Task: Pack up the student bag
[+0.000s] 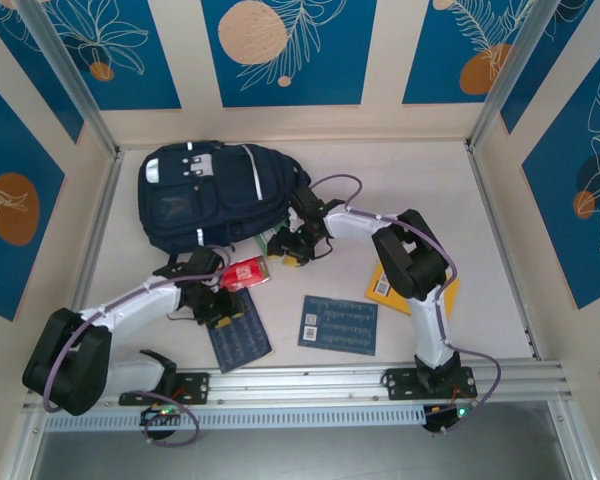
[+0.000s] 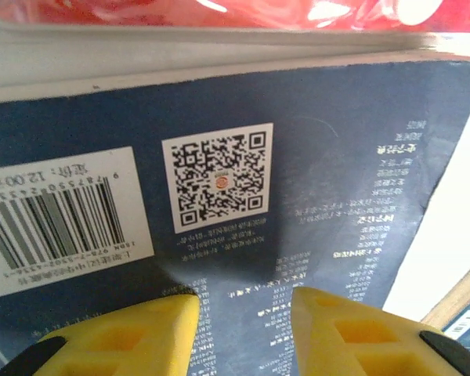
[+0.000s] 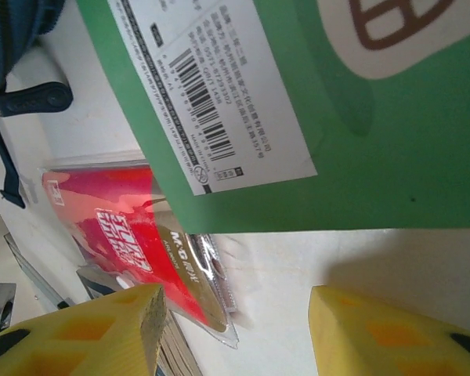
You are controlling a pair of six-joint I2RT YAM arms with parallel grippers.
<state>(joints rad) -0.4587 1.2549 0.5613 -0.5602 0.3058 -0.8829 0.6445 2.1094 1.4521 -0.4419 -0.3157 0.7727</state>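
One student bag, two navy booklets; left gripper, right gripper seemingly spread apart.

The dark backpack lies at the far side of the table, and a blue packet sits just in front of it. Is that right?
Not quite: the top view shows the packet is red, not blue. The dark backpack does lie at the far side of the table, with it just in front.

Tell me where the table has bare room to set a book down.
Barest: back right of the table, between student bag, right arm and right rail. Crowded before the bag: red packet, green item, blue book, left gripper, right gripper.
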